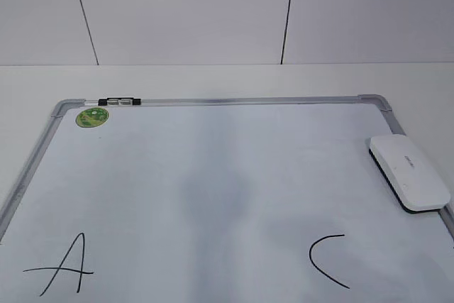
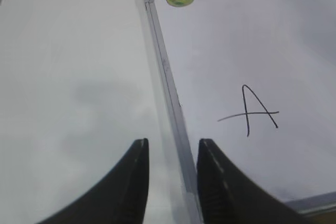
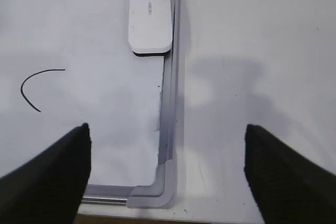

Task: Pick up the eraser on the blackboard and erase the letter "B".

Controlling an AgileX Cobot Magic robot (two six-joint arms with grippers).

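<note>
Oddly, no "B" shows anywhere: between the black "A" (image 1: 62, 266) and the "C" (image 1: 328, 260) the blackboard (image 1: 213, 175) carries only a faint greyish smudge, which may be wiped marker or merely shadow, and the exterior view is too soft to settle it. By that look the erasing seems done, or the letter lies out of frame.

The eraser (image 1: 409, 172) lies flat on the board's right side, its long edge just beside the grey frame and one end near the far right corner, well clear of both letters, a sensible parking spot where it smears nothing. A round green sticker (image 1: 93, 116) sits at the far left corner beside a small black clip (image 1: 119, 101).

The right gripper (image 3: 167, 166) hangs above the near right corner of the frame with its jaws spread wide, holding nothing, the eraser ahead of it. The left gripper (image 2: 172, 177) stands partly open over the board's left frame rail, empty and touching nothing.
</note>
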